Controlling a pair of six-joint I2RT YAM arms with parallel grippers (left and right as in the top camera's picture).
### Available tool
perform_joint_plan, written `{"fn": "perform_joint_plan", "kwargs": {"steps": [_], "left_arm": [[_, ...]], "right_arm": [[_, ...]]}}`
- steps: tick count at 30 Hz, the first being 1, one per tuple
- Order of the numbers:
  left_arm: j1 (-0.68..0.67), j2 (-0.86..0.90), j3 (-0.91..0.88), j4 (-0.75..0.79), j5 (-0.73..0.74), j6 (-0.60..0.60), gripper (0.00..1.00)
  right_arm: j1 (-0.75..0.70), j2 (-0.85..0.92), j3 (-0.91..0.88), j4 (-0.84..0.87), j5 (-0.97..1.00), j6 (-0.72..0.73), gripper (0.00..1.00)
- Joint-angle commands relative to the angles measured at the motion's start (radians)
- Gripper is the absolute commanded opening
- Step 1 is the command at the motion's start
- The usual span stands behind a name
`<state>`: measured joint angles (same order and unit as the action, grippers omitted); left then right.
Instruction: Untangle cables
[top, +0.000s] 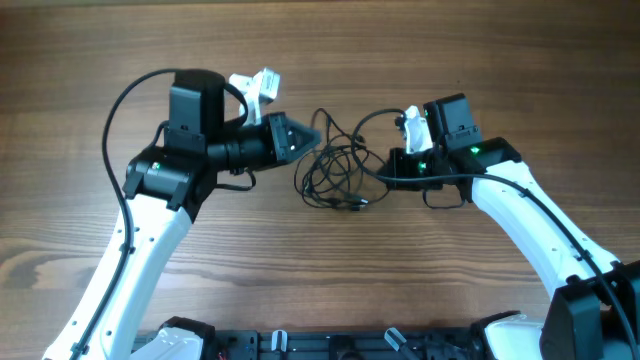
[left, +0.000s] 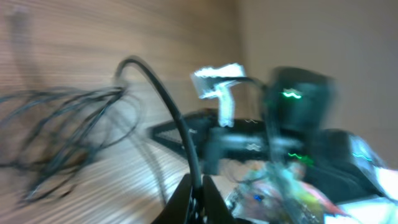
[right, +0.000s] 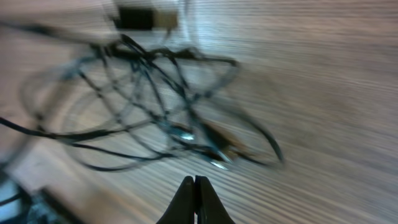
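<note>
The cables (top: 330, 172) lie as a loose black tangle on the wooden table between my two arms. My left gripper (top: 312, 140) points right at the tangle's upper left edge. In the left wrist view it (left: 198, 183) is shut on one black strand (left: 163, 99) that arcs up from the jaws toward the tangle (left: 56, 124). My right gripper (top: 392, 168) sits at the tangle's right edge. Seen from the right wrist, it (right: 194, 180) is shut with nothing between its fingers, just short of the cables (right: 149, 106) and their silvery plug ends (right: 217, 152).
A dark plug (right: 140, 18) lies at the far side of the tangle. The right arm (left: 292, 124) fills the right half of the left wrist view, close across the cables. The bare wooden table (top: 320, 270) spreads on all sides.
</note>
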<state>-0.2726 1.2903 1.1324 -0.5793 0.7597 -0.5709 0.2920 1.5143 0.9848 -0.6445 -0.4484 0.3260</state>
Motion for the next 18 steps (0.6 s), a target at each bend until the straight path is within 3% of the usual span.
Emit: {"fn": "perform_joint_plan", "kwargs": {"steps": [1,4,6,9,13,18], "left_arm": [[0.006,-0.012,0.006,-0.088,-0.290,0.074,0.07],[0.006,-0.011,0.006,-0.122,-0.305,0.074,0.43],[0.006,-0.011,0.006,-0.146,-0.305,0.074,0.49],[0.006,-0.009,0.006,-0.167,-0.306,0.074,0.66],[0.006,0.007,0.001,-0.196,-0.318,0.074,0.76],[0.006,0.066,-0.024,-0.202,-0.413,0.074,0.77]], "right_arm": [[0.002,-0.016,0.015,-0.024,0.157,0.048,0.04],[0.002,-0.016,0.015,-0.022,0.114,0.047,0.08],[0.002,-0.016,0.015,-0.023,0.111,0.047,0.13],[0.002,-0.016,0.015,-0.023,0.111,0.047,0.15],[0.002,-0.016,0.015,-0.027,0.111,0.047,0.17],[0.002,-0.016,0.015,-0.035,0.111,0.046,0.20]]}}
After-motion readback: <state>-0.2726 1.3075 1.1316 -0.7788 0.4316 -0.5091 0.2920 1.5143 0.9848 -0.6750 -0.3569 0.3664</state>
